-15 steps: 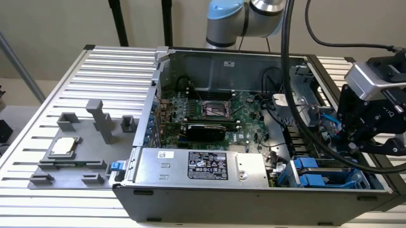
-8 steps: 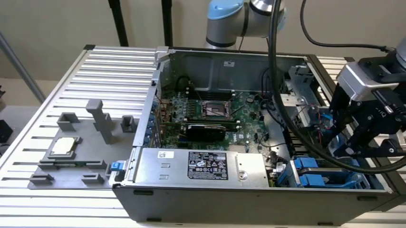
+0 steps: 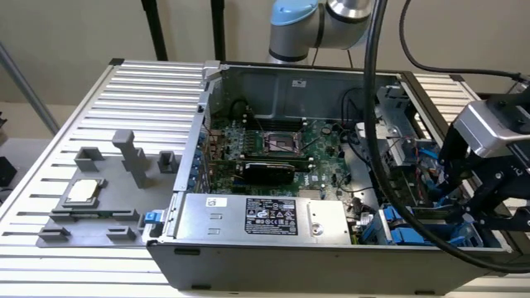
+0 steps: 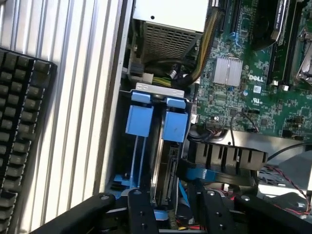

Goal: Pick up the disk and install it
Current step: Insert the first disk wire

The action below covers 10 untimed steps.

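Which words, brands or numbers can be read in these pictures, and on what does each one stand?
"DELL": white print on the green motherboard.
Black label on the silver power supply: too small to read.
White sticker beside it: too small to read.

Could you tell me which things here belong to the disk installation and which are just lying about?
Belong to the job:
- silver-grey hard disk in its bright blue plastic carrier, standing on edge
- black robot gripper, close to it

Just lying about:
- small square silver CPU chip
- black keyboard
- green motherboard
- silver power supply box
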Each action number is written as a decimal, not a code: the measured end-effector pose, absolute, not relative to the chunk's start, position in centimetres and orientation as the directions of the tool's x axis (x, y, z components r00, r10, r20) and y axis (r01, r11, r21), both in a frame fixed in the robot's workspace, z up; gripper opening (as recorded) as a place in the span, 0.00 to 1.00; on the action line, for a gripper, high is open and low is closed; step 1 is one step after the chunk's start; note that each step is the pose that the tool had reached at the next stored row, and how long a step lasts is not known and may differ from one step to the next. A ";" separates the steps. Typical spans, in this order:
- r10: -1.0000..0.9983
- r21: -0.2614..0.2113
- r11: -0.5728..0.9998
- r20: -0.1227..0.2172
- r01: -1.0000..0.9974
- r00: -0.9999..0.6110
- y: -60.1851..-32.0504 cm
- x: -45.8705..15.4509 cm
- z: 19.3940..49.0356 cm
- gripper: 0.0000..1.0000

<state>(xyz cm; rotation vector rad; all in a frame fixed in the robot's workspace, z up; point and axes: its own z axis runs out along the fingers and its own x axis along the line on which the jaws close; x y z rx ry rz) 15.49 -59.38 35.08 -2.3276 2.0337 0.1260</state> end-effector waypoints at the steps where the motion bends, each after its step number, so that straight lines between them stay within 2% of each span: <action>1: -0.987 0.017 -0.135 -0.096 -0.991 0.133 -59.6 15.5 35.1 1.00; 10: -0.978 0.003 -0.141 -0.158 -0.990 0.139 -60.0 16.0 35.1 1.00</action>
